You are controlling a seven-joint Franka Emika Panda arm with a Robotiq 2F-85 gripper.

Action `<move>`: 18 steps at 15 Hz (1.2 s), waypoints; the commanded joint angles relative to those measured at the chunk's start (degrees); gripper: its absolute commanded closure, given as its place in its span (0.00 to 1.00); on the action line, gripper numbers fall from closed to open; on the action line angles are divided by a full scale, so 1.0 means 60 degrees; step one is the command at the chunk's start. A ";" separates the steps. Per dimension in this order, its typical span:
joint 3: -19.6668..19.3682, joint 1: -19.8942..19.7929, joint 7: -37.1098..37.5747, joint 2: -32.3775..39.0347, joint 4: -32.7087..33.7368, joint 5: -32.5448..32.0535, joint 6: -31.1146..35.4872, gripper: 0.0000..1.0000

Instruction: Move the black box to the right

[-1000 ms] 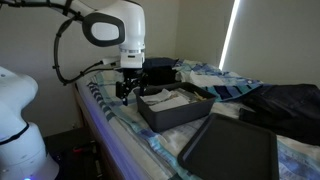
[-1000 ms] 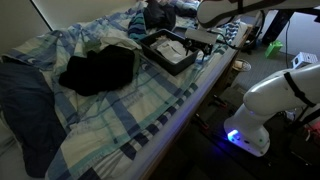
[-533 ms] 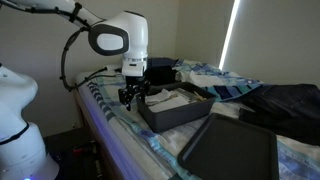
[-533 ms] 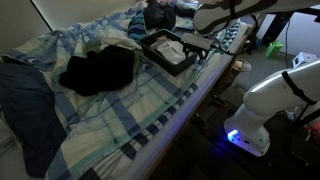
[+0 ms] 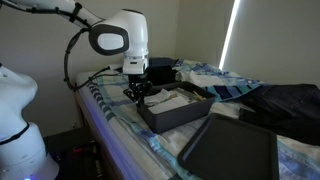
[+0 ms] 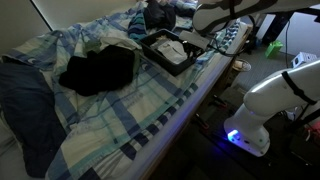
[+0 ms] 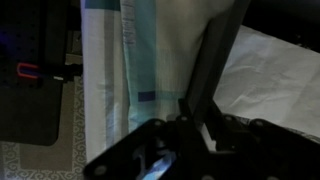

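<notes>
The black box point(image 5: 176, 110), open-topped with white paper inside, sits on the plaid bed near its edge in both exterior views point(image 6: 167, 53). My gripper point(image 5: 138, 93) stands over the box's end wall nearest the arm, fingers pointing down point(image 6: 192, 42). In the wrist view the dark upright wall of the black box point(image 7: 215, 55) runs straight into the gripper point(image 7: 197, 115), and the two fingers press against it from either side. White paper point(image 7: 268, 70) lies on the inner side of the wall, and striped sheet on the outer side.
A flat dark tray-like lid point(image 5: 230, 150) lies on the bed in front of the box. A dark cloth bundle point(image 6: 98, 70) rests mid-bed. Dark items point(image 5: 160, 68) sit behind the box. The bed edge point(image 6: 205, 85) drops off beside the box, with the white robot base point(image 6: 265, 100) below.
The gripper came down over the box's end wall, and its jaws went from wide open to closed against that wall. The box has not moved.
</notes>
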 commanded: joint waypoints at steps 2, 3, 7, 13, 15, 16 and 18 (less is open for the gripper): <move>-0.0067 -0.0008 0.0584 0.0072 -0.0139 -0.0187 0.0271 0.94; -0.0084 -0.0010 0.0692 0.0067 -0.0143 -0.0191 0.0294 0.95; -0.0246 -0.0079 0.0875 0.0032 -0.0115 -0.0179 0.0406 0.94; -0.0613 -0.0252 0.0813 -0.0083 0.0244 -0.0217 0.0299 0.94; -0.0726 -0.0352 0.0822 -0.0118 0.0407 -0.0242 0.0248 0.94; -0.0767 -0.0388 0.0834 -0.0136 0.0512 -0.0257 0.0239 0.94; -0.0797 -0.0463 0.0860 -0.0135 0.0663 -0.0316 0.0277 0.94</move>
